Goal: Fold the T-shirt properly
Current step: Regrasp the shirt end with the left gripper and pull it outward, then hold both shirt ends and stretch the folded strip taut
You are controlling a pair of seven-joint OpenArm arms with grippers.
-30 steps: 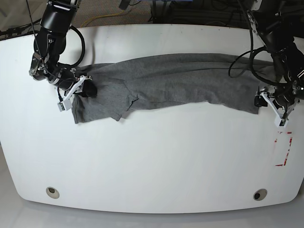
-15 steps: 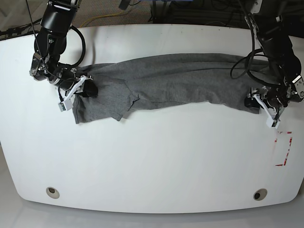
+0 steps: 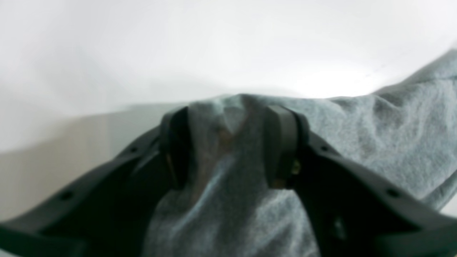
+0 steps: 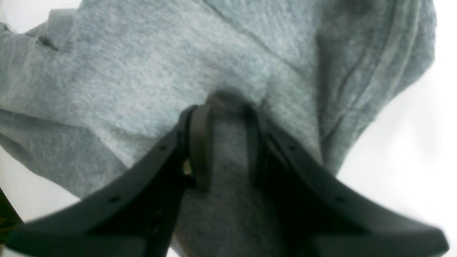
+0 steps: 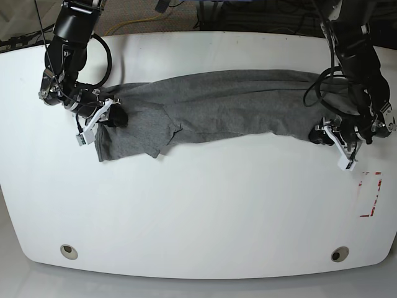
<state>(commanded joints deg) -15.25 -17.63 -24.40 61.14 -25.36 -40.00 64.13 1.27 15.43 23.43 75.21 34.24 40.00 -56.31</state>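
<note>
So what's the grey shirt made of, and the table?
The T-shirt looks like soft knit cloth, probably cotton jersey: flecked heather grey, fuzzy, wrinkling where the fingers pinch it. The table looks like a hard, smooth white board, maybe laminate or painted; it has a slight sheen.

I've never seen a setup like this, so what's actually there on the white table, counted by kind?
T-shirt: 1
Robot arms, fingers closed on the cloth: 2, left and right
Red tape mark: 1
Holes in table: 2
Total: 6
</note>
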